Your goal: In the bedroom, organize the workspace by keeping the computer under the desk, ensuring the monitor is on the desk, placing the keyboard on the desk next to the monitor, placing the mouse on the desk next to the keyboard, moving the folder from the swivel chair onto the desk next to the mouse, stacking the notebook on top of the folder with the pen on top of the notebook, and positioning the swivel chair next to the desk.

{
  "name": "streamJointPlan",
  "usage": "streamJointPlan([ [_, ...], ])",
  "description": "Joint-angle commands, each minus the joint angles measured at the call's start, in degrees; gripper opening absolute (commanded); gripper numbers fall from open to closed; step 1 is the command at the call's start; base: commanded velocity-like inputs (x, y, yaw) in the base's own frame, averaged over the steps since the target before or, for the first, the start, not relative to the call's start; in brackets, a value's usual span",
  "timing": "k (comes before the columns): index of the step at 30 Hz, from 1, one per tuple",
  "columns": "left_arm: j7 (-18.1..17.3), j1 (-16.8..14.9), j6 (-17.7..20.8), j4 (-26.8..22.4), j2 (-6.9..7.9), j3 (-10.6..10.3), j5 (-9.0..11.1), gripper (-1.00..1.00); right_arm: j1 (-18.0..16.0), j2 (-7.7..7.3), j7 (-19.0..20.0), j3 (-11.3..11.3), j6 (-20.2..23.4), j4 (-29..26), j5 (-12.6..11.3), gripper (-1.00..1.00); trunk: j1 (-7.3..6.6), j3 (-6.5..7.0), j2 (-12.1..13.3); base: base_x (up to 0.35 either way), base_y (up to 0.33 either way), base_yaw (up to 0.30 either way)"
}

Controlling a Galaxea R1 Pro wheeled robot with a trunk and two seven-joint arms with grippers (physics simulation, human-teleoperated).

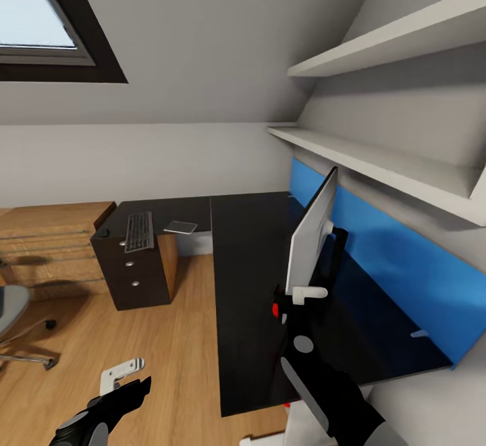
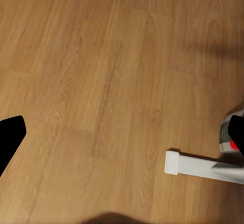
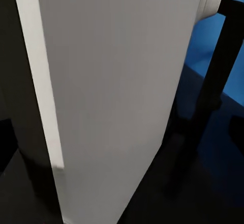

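Observation:
The monitor (image 1: 312, 230) stands on the right wing of the black L-shaped desk (image 1: 246, 277), seen edge-on with its pale back (image 3: 117, 92) toward the blue wall panel. My right gripper (image 1: 293, 295) is at the monitor's lower near corner, with its white bracket in front of the panel; its grip is hidden. The keyboard (image 1: 139, 231) lies on the desk's far left end above the drawer unit (image 1: 135, 277). The swivel chair (image 1: 12, 314) stands at the left edge. My left gripper (image 1: 138, 375) hangs open over the wooden floor (image 2: 122, 82), holding nothing.
A thin grey flat rectangle (image 1: 181, 227) lies on the desk beside the keyboard, and a small black object (image 1: 101, 233) sits at the desk's left corner. A light wooden dresser (image 1: 50, 243) stands behind. Two white shelves (image 1: 378, 156) overhang the desk's right wing.

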Motion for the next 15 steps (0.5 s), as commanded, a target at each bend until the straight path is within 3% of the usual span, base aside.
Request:
streamJointPlan([
  [1, 0.42, -0.01, 0.2, -0.1, -0.05, 0.05, 0.61, 1.0, -0.07, -0.03, -0.4, 0.17, 0.37, -0.07, -0.17, 1.0, 0.02, -0.07, -0.06, 0.148, -0.013, 0.0],
  [6, 0.45, -0.01, 0.2, -0.1, -0.04, 0.05, 0.61, 1.0, -0.07, -0.03, -0.42, 0.17, 0.33, -0.06, -0.17, 1.0, 0.02, -0.07, -0.06, 0.154, -0.021, 0.0],
  [15, 0.45, -0.01, 0.2, -0.1, -0.07, 0.05, 0.61, 1.0, -0.07, -0.03, -0.48, 0.12, 0.32, -0.07, -0.22, 1.0, 0.02, -0.07, -0.06, 0.012, -0.011, 0.0],
])
